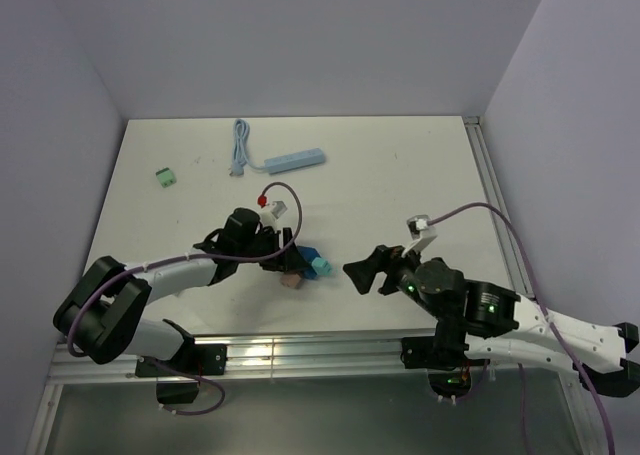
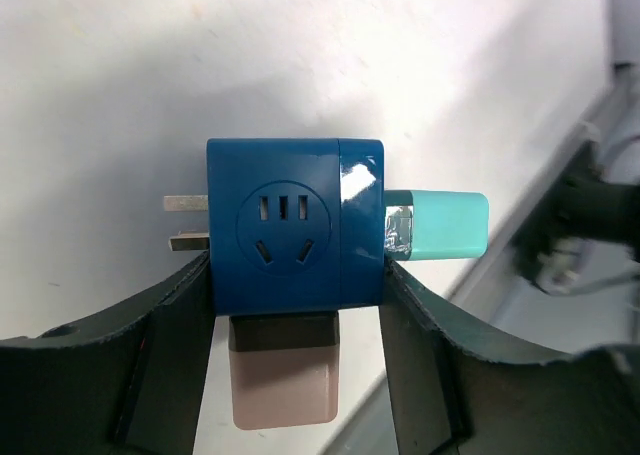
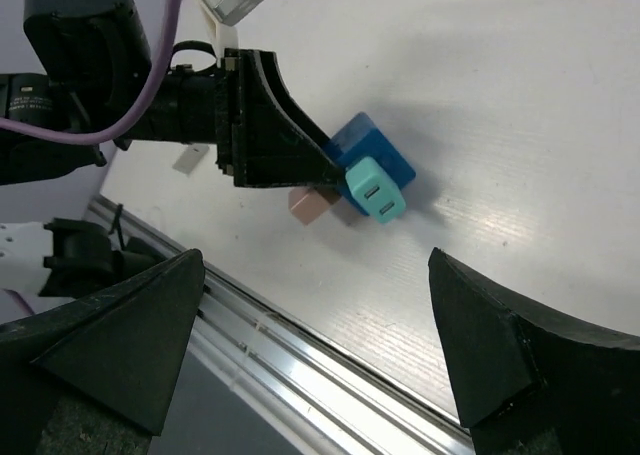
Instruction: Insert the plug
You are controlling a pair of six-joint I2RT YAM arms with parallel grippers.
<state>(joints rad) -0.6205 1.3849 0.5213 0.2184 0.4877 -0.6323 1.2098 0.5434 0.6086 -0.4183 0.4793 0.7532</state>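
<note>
Right claw (image 1: 357, 276) gapes wide and empty at 3 o'clock of the teal plug (image 3: 375, 190). The plug sits in a blue adapter cube (image 2: 290, 225), which the left claw (image 2: 297, 275) pinches. Farther off, at 12 o'clock on the worktop (image 1: 400, 165), lies a power strip (image 1: 296, 159).

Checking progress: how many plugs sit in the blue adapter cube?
2. A teal plug projects from one face of the blue adapter cube in the left gripper; a pinkish plug sticks from an adjoining face. Hidden faces may hold more.
</note>
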